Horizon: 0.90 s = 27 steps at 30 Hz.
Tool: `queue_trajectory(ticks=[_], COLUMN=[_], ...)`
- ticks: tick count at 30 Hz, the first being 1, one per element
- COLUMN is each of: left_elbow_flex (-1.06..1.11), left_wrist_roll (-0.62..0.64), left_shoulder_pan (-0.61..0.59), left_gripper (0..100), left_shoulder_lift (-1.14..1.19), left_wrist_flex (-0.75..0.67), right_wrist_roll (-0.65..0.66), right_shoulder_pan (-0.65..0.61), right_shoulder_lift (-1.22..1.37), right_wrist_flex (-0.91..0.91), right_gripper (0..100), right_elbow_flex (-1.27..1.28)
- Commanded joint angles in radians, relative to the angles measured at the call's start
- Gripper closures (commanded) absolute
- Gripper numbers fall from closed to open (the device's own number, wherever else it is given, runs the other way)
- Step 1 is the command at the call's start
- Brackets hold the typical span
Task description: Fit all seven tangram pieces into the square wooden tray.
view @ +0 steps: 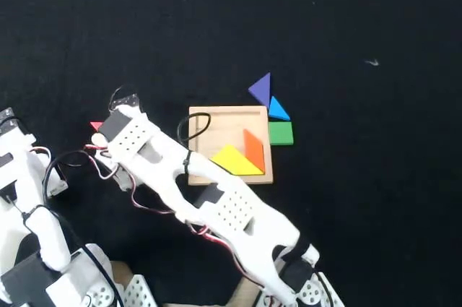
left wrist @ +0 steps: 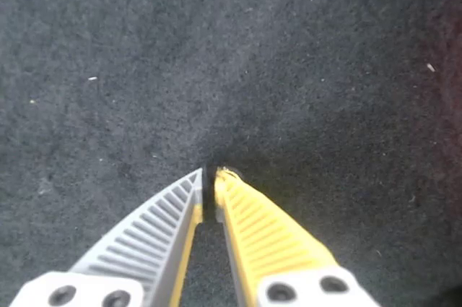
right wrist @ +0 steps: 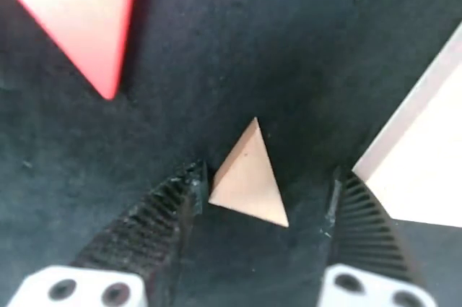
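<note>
Two seated: yellow triangle (view: 229, 159), orange piece (view: 253, 149) in tray (view: 229, 110) | step: fetching pale triangle (right wrist: 249, 180) on cloth (right wrist: 216, 47) beside tray | right gripper (right wrist: 265, 177) spread open astride it, not gripping | left gripper (left wrist: 213, 177) closed, empty | next: close squarely on edges, lift.

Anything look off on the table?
Nothing damaged or spilled. The purple triangle, blue triangle and green square cluster just outside the tray. The pale triangle between the open right gripper looks unpainted, unlike the others.
</note>
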Motion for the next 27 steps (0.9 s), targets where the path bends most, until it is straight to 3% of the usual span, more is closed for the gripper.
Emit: queue_trajectory(ticks=[1, 15, 21, 27], left_elbow_flex=[-0.008, -0.008, -0.008, -0.008], left_wrist_roll=[0.005, 0.006, 0.006, 0.005], left_shoulder_pan=[0.01, 0.01, 0.01, 0.01], left_gripper=[95, 95, 95, 95], left_shoulder_lift=[-0.032, -0.032, -0.032, -0.032], left_wrist_flex=[-0.012, -0.012, -0.012, -0.012], right_wrist_roll=[0.075, 0.135, 0.137, 0.153], right_shoulder_pan=[-0.044, -0.044, -0.044, -0.044], right_shoulder_lift=[-0.096, -0.113, -0.042, 0.007], right_wrist_flex=[0.031, 0.025, 0.025, 0.025], right_gripper=[72.1, 72.1, 80.9, 81.5], right_elbow_flex=[0.033, 0.061, -0.004, -0.036])
